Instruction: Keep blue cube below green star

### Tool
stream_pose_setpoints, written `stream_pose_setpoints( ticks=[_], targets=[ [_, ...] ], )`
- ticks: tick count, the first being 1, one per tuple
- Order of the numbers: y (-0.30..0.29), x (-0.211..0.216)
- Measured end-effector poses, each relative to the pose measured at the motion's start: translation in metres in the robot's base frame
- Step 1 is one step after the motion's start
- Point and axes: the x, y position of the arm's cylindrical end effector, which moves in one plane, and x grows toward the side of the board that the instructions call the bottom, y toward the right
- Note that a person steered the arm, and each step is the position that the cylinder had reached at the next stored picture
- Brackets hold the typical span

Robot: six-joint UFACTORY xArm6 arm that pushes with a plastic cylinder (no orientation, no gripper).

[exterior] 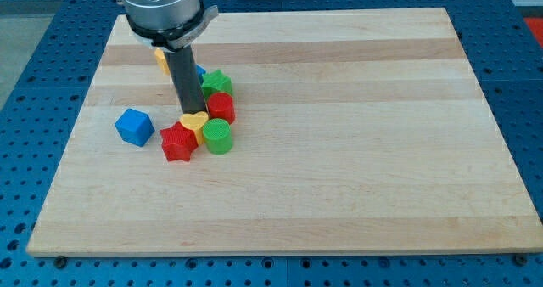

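The blue cube [134,126] lies alone at the view's left of the wooden board [356,151]. The green star [217,82] sits to its upper right, at the top of a tight cluster of blocks. My tip [190,112] stands in that cluster, just below and left of the green star and touching the top of a yellow heart [195,123]. The blue cube is about 65 pixels to the left of my tip and slightly lower in the view than the green star.
The cluster also holds a red star [178,142], a green cylinder [217,137] and a red block [222,107]. Behind the rod, a yellow block [160,59] and a sliver of another blue block [200,70] are partly hidden.
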Motion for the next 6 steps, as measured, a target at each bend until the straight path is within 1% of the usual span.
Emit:
stream_pose_setpoints(
  ticks=[1, 3, 4, 6],
  targets=[
    [-0.021, 0.0],
    [-0.083, -0.012],
    [-0.115, -0.007],
    [-0.127, 0.033]
  ],
)
